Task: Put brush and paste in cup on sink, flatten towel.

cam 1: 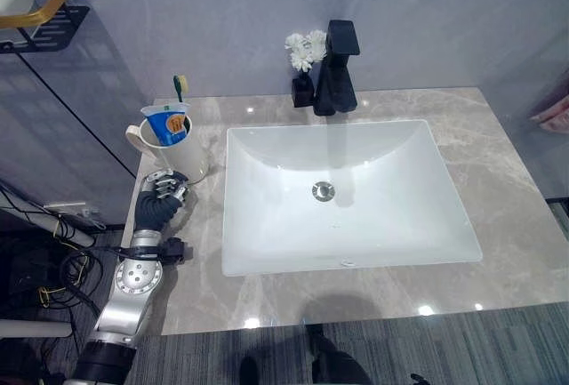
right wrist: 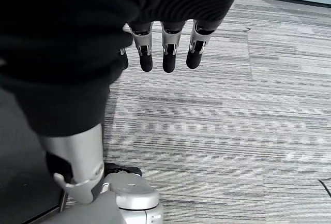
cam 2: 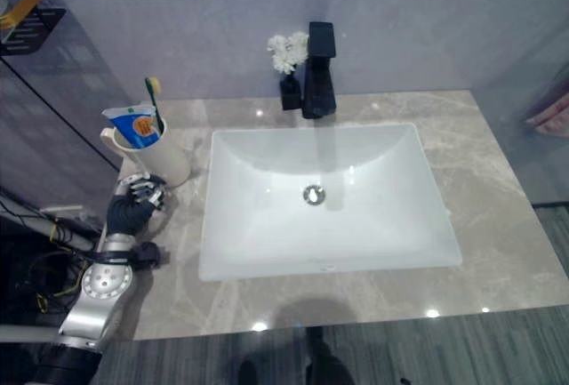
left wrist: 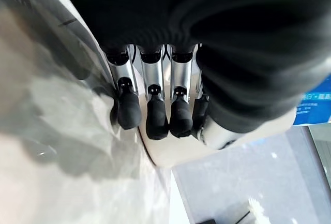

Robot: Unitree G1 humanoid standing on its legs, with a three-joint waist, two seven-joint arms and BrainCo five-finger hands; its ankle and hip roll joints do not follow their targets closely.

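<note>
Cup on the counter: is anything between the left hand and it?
Nothing visible. The left hand sits right at the base of the cup, fingertips against its wall; toothbrush and toothpaste already stand inside.

1. Cream cup (cam 1: 175,149) stands on grey marble counter (cam 1: 498,180), left of white sink basin (cam 1: 342,194).
2. Toothbrush (cam 1: 180,88) and blue-white toothpaste tube (cam 1: 166,123) stand upright in the cup.
3. Left hand (cam 1: 163,191) rests on the counter just in front of the cup, fingers relaxed near its base.
4. Black faucet (cam 1: 336,69) behind the basin, small white flowers (cam 1: 305,47) in dark vase beside it.
5. Black-and-gold wall shelf (cam 1: 44,12) upper left.
</note>
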